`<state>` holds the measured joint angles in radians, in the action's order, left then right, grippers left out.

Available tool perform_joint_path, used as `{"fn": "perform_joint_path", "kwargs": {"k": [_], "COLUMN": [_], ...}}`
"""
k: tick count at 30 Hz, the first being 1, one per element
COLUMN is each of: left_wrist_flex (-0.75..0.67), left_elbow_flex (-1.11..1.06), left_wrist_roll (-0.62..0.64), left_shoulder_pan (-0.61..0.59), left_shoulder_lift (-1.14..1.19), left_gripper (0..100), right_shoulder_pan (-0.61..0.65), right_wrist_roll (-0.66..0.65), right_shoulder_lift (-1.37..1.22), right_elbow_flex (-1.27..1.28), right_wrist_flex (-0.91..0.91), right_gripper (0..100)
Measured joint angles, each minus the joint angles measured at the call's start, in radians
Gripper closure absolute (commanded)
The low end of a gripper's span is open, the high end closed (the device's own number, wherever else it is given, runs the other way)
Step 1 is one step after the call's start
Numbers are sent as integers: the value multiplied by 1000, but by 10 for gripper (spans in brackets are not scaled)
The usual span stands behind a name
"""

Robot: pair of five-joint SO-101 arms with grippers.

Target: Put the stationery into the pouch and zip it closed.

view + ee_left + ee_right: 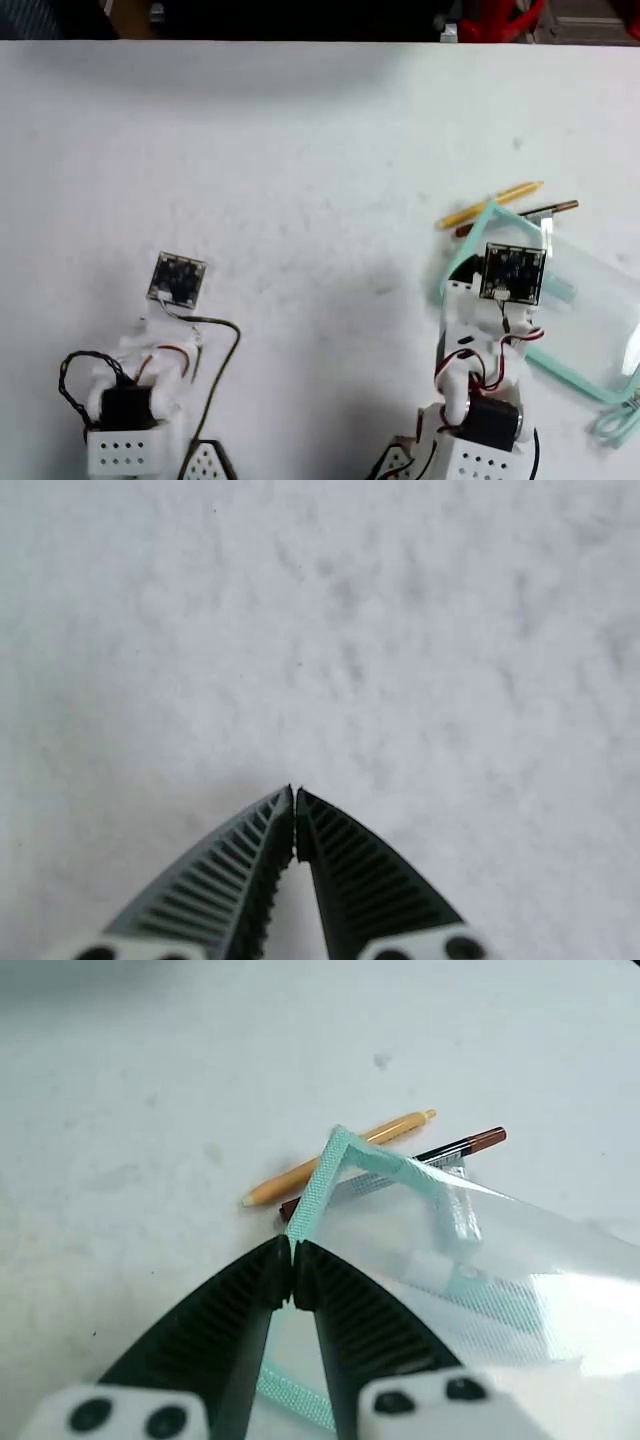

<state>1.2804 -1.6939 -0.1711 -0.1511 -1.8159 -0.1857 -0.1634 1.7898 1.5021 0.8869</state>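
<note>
A clear pouch with teal edging lies flat at the right of the table. Its teal corner rests over a yellow pen and a brown-tipped dark pen, which lie side by side beyond it. My right gripper sits at the pouch's near-left edge, with its fingers shut on nothing above the teal edging. My left gripper is shut on nothing above bare white table, at the lower left of the high view.
A teal cord loop trails off the pouch's corner near the table's right edge. The white table stretches wide between and beyond the two arms. Both arm bases stand at the front edge.
</note>
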Motion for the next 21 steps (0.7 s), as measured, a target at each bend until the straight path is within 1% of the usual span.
{"fn": "perform_joint_path", "kwargs": {"k": [12,15,21], "left_wrist_flex": [0,0,0], "left_elbow_flex": [0,0,0], "left_wrist_roll": [0,0,0], "left_shoulder_pan": [0,38,57], "left_shoulder_lift": [0,0,0], "left_gripper": [975,975,974], "right_shoulder_pan": [0,0,0], "right_wrist_roll": [3,3,3], "right_shoulder_lift": [0,0,0], "right_elbow_flex": [20,20,20], "right_wrist_flex": [0,0,0], "right_gripper": [981,981,981]}}
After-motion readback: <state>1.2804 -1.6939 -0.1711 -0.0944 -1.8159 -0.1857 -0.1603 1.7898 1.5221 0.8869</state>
